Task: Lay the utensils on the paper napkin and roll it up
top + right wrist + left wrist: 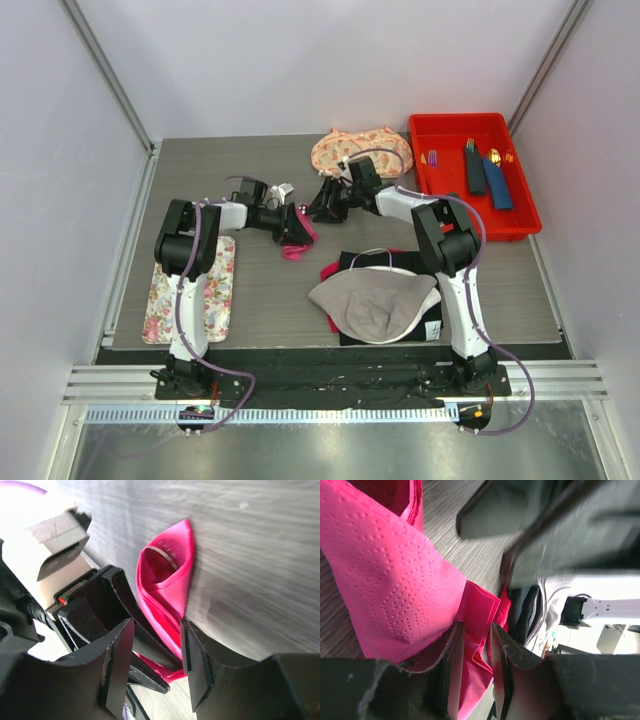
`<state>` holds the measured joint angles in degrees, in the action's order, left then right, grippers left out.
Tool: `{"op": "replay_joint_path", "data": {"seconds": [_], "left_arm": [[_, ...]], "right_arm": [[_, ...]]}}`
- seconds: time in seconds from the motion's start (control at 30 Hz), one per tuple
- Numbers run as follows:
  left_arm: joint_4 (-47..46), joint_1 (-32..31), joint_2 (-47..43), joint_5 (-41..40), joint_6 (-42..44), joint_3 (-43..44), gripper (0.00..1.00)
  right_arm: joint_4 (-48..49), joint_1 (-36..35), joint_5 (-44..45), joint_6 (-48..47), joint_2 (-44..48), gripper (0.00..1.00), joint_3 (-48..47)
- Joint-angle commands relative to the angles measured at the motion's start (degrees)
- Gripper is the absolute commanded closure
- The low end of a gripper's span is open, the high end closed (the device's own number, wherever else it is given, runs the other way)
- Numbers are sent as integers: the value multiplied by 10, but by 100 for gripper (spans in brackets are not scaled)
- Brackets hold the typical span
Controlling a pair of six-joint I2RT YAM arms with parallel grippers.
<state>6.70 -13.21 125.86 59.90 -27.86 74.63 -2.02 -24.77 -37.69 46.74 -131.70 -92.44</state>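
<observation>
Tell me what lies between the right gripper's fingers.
Nothing yet: the rolled pink paper napkin, with a silver utensil edge showing in its open end, lies just beyond the open fingertips of the right gripper. The right wrist view shows it best.

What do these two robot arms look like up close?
The left arm and right arm are slim, with black joints and white links, each trailed by a purple cable. The left gripper and right gripper are black, each with two flat, scuffed fingers.

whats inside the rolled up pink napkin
A curved shiny silver metal edge shows at the open end of the rolled bright pink paper napkin; the rest is hidden by paper.
</observation>
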Motion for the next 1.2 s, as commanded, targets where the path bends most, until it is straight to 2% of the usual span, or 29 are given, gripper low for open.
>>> {"op": "replay_joint_path", "data": {"seconds": [0.0, 0.13, 0.27, 0.3, 0.37, 0.43, 0.57, 0.73, 0.9, 1.0, 1.17], "left_arm": [[3, 6, 26, -44, 27, -18, 67], [2, 7, 25, -42, 29, -18, 67], [4, 8, 20, -41, 30, -19, 67], [3, 10, 19, -40, 30, -19, 67], [3, 13, 18, -37, 28, -17, 67], [-5, 16, 11, -32, 19, -19, 66], [-52, 24, -19, -10, -15, -40, 66], [-162, 27, -77, 14, -96, -91, 63], [-191, 39, -122, 5, -137, -110, 62], [-183, 52, -128, -11, -147, -120, 62], [-124, 41, -116, -31, -117, -119, 67]], "right_arm": [[4, -23, 4, -38, 6, 50, -30], [-26, -35, 29, -77, -13, 51, -42], [-50, -39, 63, -114, -13, 57, -38], [-60, -38, 69, -122, -14, 63, -38], [-70, -39, 79, -142, -15, 68, -40], [-86, -39, 96, -155, -16, 81, -42], [-109, -41, 125, -184, -31, 98, -53], [-131, -45, 155, -211, -46, 99, -66], [-142, -47, 168, -220, -53, 99, -70], [-146, -48, 171, -220, -53, 99, -70], [-148, -48, 170, -221, -56, 99, -71]]}}
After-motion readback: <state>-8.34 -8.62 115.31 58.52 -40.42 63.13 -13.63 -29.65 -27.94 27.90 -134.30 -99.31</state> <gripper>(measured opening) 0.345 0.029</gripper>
